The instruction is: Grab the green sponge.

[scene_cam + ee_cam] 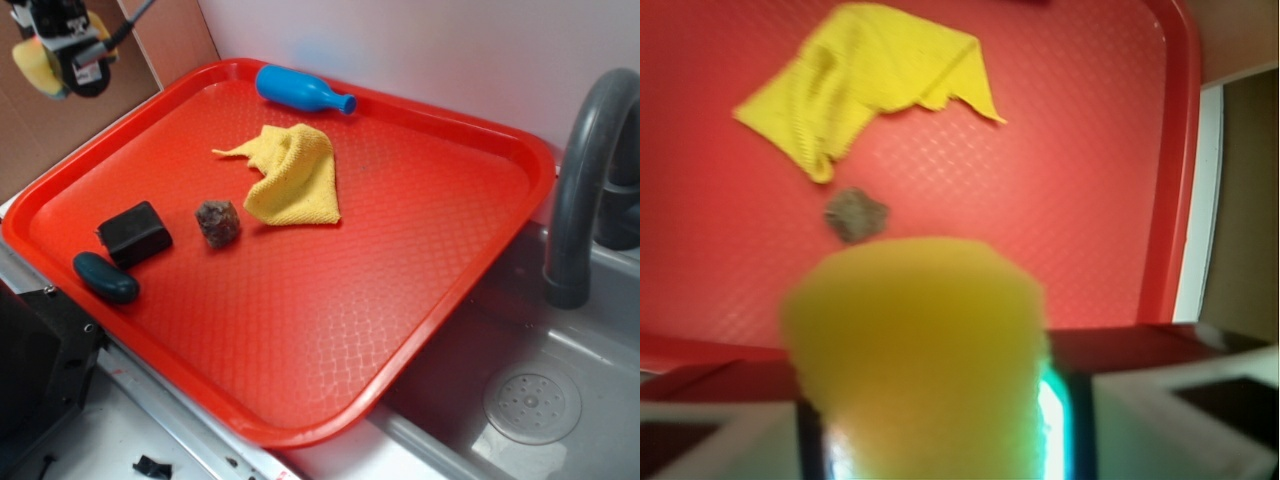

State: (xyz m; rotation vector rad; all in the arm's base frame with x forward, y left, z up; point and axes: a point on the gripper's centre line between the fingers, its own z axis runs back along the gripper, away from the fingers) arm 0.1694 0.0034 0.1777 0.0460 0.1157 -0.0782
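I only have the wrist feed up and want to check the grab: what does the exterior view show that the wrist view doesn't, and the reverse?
Exterior only: the blue bottle, black block, dark teal lump, sink and faucet, and the gripper raised beyond the tray's far left corner. Wrist only: the green sponge close up between the jaws, a greenish edge low down. Both: the sponge held, the yellow cloth, brown lump and red tray.
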